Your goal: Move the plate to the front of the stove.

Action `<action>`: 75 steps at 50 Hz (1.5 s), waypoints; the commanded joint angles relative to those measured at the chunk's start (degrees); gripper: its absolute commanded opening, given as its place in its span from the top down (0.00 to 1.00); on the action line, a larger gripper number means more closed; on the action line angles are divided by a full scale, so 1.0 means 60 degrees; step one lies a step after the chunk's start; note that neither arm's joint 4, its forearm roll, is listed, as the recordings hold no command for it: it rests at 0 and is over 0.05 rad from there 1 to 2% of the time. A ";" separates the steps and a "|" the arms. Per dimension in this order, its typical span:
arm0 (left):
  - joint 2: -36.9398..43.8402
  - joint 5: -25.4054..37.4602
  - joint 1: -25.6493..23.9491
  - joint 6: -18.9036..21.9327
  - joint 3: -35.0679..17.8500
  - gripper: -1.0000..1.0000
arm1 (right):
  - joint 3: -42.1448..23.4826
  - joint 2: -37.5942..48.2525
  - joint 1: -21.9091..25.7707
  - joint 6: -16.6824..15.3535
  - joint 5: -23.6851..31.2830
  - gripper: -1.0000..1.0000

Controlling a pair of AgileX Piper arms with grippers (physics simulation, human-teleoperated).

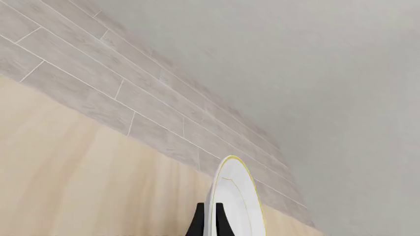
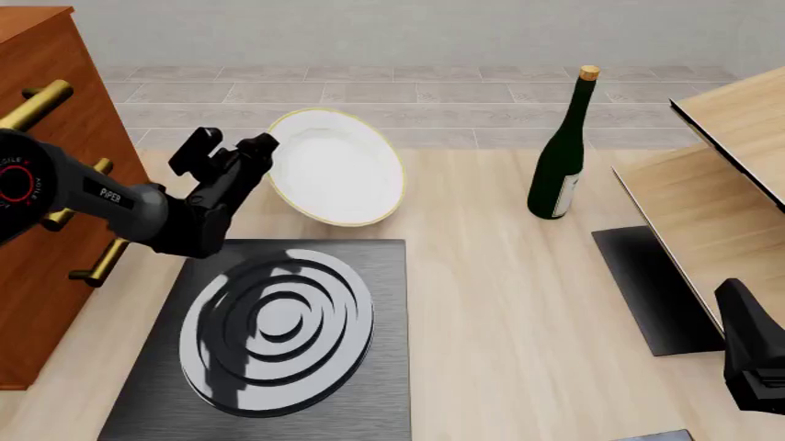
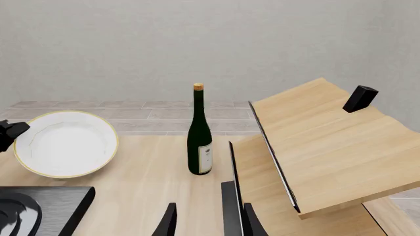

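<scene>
1. The word "PIPER" stood in small white capitals on the dark forearm link of the left arm [image 2: 117, 197], seen in the front view.
2. A red ring with small white lettering marked the round joint housing [image 2: 15, 182] at that view's left edge (the letters were too small and cut off to read).
3. The wine bottle [image 2: 562, 147] bore a pale label on its lower body; the right wrist view showed faint marks on it (nothing there could be made out as words or numbers).
4. No other text, brand, number or sign could be read in any view.
</scene>
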 commanded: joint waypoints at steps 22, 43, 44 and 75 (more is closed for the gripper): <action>0.0553 0.0275 0.0391 0.0114 -0.0523 1.00 | 0.0000 -0.0002 -0.0001 0.0000 0.0000 0.00; 0.0813 0.0764 0.0495 0.0330 -0.0768 1.00 | 0.0000 0.0000 0.0000 -0.0001 0.0000 0.00; 0.0833 0.0767 0.0517 0.0320 -0.0785 1.00 | 0.0000 -0.0003 -0.0001 0.0001 0.0000 0.00; 0.1458 0.1191 0.0816 0.0445 -0.1229 1.00 | 0.0000 0.0002 -0.0001 0.0002 0.0000 0.00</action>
